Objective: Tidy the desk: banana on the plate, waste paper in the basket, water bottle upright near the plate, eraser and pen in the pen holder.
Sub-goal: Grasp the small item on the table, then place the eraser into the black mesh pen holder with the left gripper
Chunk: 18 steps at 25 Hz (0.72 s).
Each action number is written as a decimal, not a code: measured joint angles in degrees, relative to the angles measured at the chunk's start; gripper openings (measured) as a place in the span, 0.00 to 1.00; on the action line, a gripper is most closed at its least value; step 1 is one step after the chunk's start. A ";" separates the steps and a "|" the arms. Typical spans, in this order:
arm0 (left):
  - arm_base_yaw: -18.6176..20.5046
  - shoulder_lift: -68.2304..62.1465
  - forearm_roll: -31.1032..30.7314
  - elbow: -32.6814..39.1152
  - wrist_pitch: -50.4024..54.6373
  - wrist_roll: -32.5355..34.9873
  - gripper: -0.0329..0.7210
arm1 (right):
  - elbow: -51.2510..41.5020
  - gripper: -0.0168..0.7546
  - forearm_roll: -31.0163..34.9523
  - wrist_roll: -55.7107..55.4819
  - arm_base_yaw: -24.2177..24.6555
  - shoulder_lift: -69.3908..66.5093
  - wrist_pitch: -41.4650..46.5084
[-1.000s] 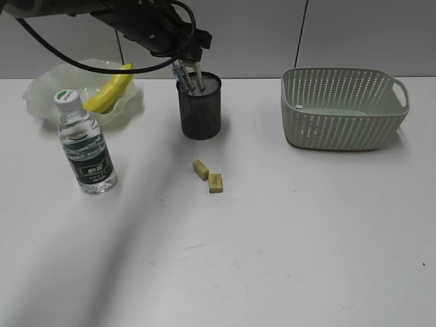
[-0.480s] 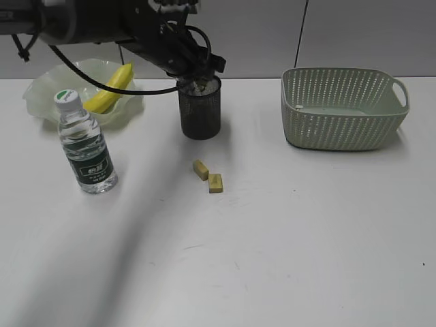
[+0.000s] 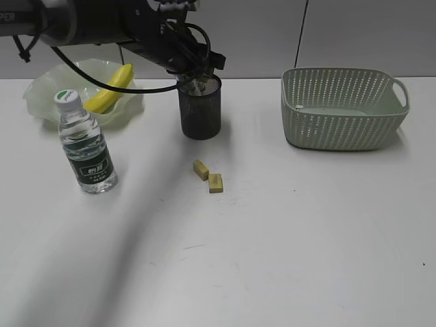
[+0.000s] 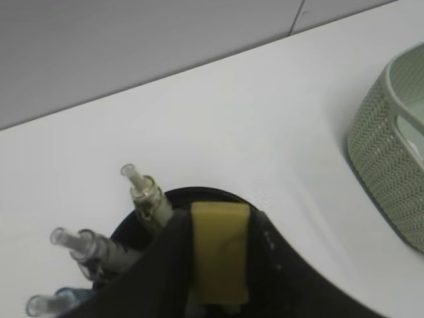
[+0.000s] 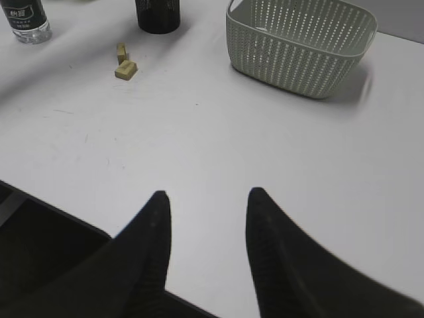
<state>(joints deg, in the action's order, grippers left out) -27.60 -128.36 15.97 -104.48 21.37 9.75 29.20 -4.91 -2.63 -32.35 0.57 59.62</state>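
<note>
My left gripper (image 3: 197,78) is shut on a yellow-tan eraser (image 4: 220,248) and holds it right over the mouth of the black mesh pen holder (image 3: 199,112), which holds several pens (image 4: 142,192). Two more eraser pieces (image 3: 208,176) lie on the desk (image 3: 286,231) in front of the holder. The banana (image 3: 109,88) lies in the wavy pale green plate (image 3: 44,92). The water bottle (image 3: 85,146) stands upright in front of the plate. The basket (image 3: 344,109) is at the back right. The waste paper is not visible. My right gripper (image 5: 205,205) is open and empty over bare desk.
The right wrist view also shows the basket (image 5: 301,40), the pen holder (image 5: 158,14), the eraser pieces (image 5: 124,63) and the bottle's base (image 5: 23,20). A dark edge (image 5: 40,245) lies at its lower left.
My left gripper has moved right and down over the pen holder's mouth, the eraser still in it. Nothing else has moved.
</note>
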 joint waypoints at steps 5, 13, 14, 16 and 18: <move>0.00 0.00 0.00 0.00 -0.58 0.00 0.42 | 0.00 0.43 0.00 0.00 0.00 0.00 0.00; 0.00 0.14 0.05 0.00 -0.65 0.00 0.46 | 0.00 0.43 0.00 0.00 0.00 0.00 0.00; 0.00 0.51 0.05 0.00 -0.37 0.00 0.46 | 0.00 0.43 0.00 0.00 0.00 0.00 0.00; 0.00 1.66 0.05 0.00 -0.19 0.00 0.46 | 0.00 0.43 0.00 0.00 0.00 0.00 0.00; 0.00 3.82 0.05 0.00 -0.01 0.00 0.46 | 0.00 0.43 0.00 0.00 0.00 0.00 0.00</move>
<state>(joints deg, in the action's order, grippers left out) -27.60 -124.55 16.02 -104.48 21.35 9.75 29.20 -4.91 -2.63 -32.35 0.57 59.62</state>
